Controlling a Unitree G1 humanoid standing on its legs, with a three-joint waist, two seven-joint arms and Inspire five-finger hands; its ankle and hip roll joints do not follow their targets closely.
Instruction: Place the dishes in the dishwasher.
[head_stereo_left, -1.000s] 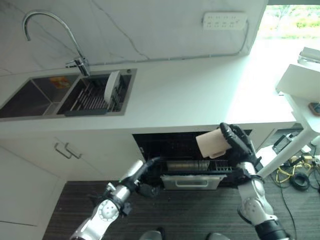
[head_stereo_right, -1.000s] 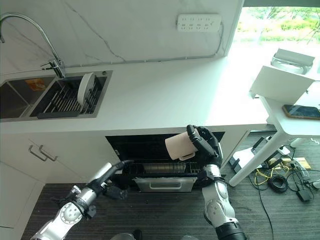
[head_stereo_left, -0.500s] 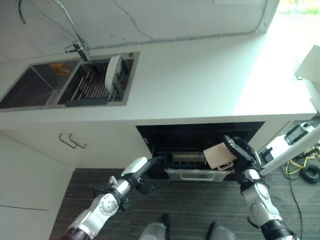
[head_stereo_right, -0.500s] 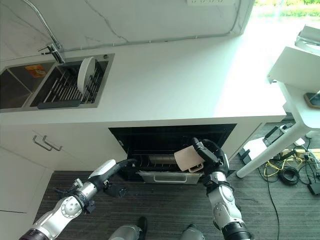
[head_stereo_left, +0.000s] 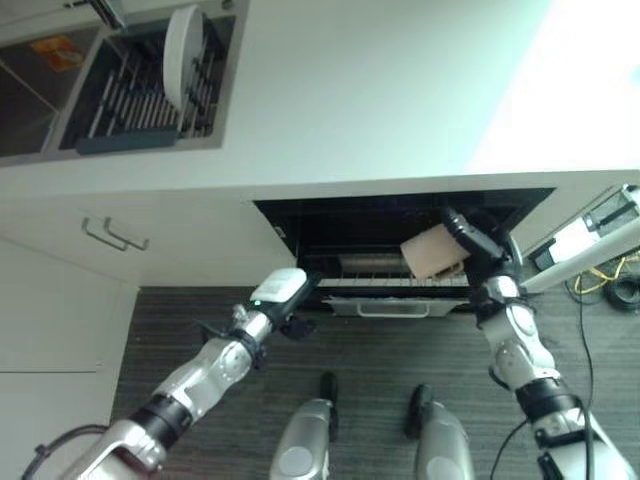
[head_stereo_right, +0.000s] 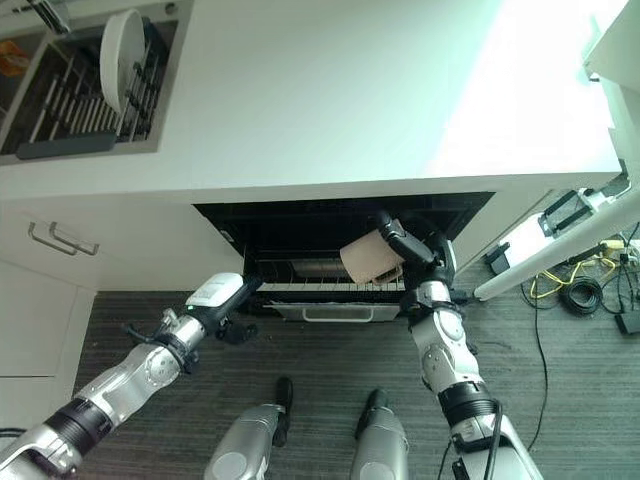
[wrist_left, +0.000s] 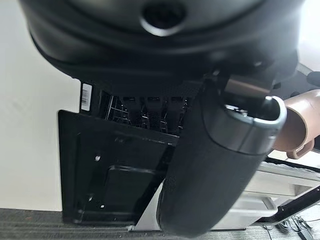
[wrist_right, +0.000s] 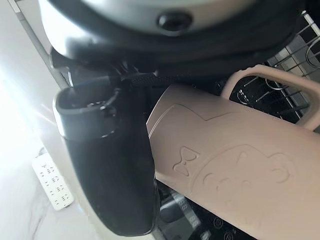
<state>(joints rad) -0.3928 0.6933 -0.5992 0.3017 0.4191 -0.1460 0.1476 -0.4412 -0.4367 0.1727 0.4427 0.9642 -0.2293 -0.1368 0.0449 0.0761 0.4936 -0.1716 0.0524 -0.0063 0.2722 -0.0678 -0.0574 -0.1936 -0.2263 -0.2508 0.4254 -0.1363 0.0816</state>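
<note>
Right wrist view, closest in: my right hand (wrist_right: 107, 165) has its thumb curled against the side of a beige mug (wrist_right: 235, 180) with a raised bow-and-bear relief, its handle pointing toward the wire rack behind it. From the head, that hand (head_stereo_right: 420, 262) grips the mug (head_stereo_right: 368, 257) at the mouth of the open dishwasher (head_stereo_right: 340, 225), the mug tilted on its side above the pulled-out rack (head_stereo_right: 330, 290) and not resting on it. My left hand (head_stereo_left: 290, 300) sits at the left front corner of the dishwasher, low beside the rack; its fingers are spread wide, though its own wrist view shows just a thumb (wrist_left: 220, 170) before the dark side wall of the dishwasher. Beyond the opening, the white countertop (head_stereo_right: 330, 110) runs across. At the far left of it, a sink (head_stereo_left: 60, 110) holds a dish rack (head_stereo_left: 140, 95) with one white plate (head_stereo_left: 182, 42) standing on edge.
</note>
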